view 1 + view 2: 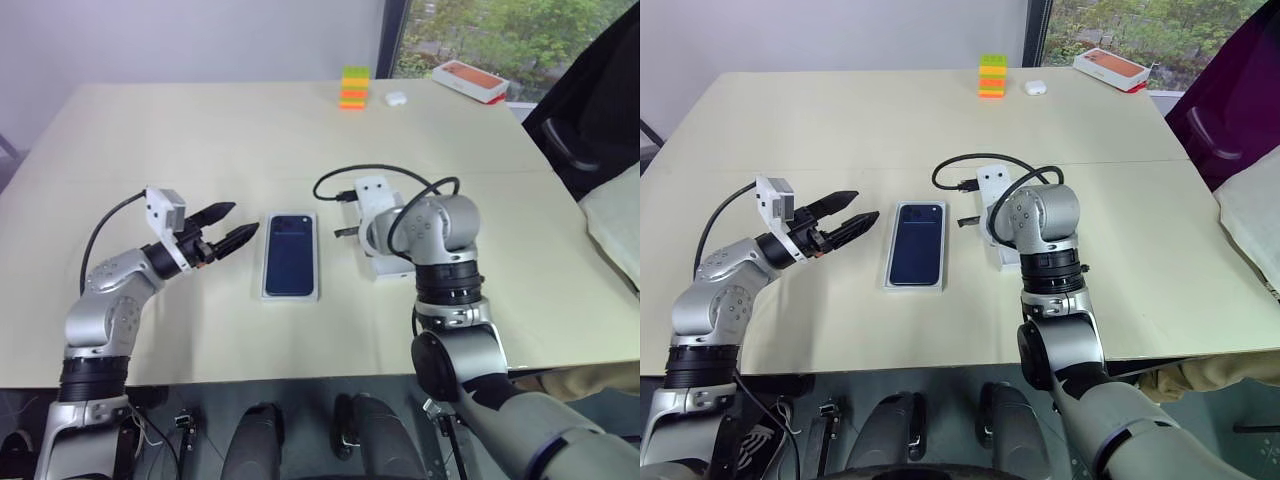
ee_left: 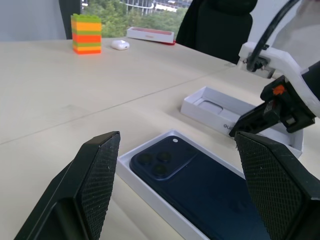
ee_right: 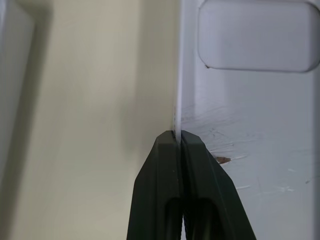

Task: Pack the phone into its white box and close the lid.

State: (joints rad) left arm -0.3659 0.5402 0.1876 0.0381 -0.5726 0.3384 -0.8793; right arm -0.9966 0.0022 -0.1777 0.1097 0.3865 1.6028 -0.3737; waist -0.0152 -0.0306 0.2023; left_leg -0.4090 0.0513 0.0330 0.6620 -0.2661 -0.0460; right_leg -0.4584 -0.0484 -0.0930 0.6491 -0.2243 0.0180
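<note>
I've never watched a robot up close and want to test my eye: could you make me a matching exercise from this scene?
Things:
1. phone
2. left pincer
3. right pincer
4. stack of coloured blocks

States or places:
A. shut on the thin wall of the lid
B. at the far side of the table
C. lying inside the white box
D. open, beside the white box

Pairs: 1-C, 2-D, 3-A, 4-B
</note>
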